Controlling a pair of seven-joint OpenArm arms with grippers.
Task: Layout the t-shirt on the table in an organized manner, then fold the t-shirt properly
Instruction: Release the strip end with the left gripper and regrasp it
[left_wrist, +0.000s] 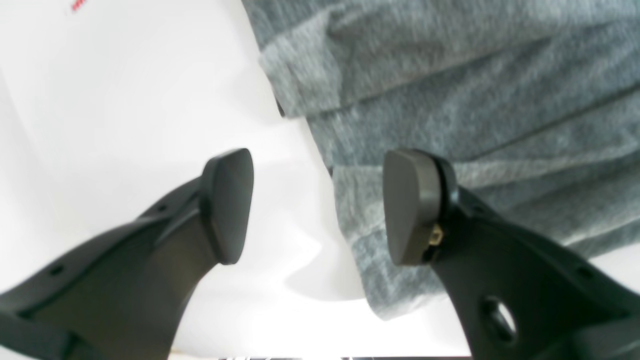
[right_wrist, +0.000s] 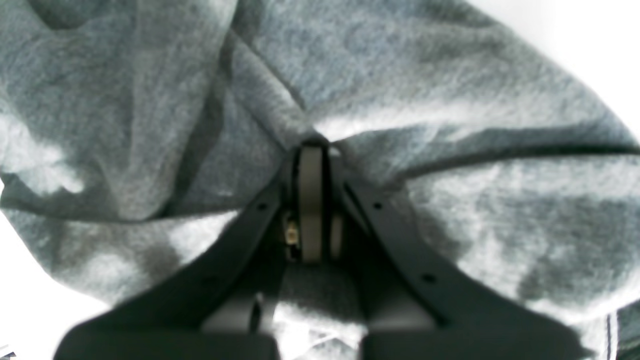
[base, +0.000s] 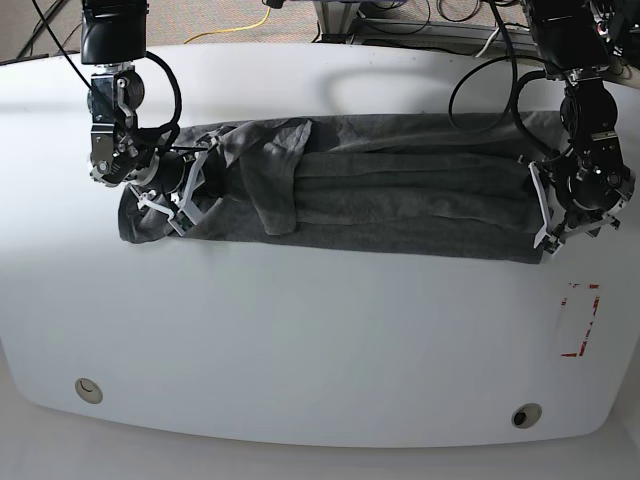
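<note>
Lying in a long, bumpy strip on the white surface (base: 300, 330), the t-shirt (base: 400, 190) is in front of you. Your right jaws (right_wrist: 312, 205) pinch the t-shirt; your left jaws (left_wrist: 320, 207) are wide apart.

t-shirt (base: 400, 190) | heather-grey, wrinkled | lying lengthwise across table (base: 300, 330)

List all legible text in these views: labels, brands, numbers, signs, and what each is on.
No words, labels, brands or numbers can be read in any view.
T-shirt: plain where it shows, no print.
Table: a red tape outline near one edge, a mark without lettering; small dark specks, no text.
Arms: any small markings on them are too small to read.
</note>
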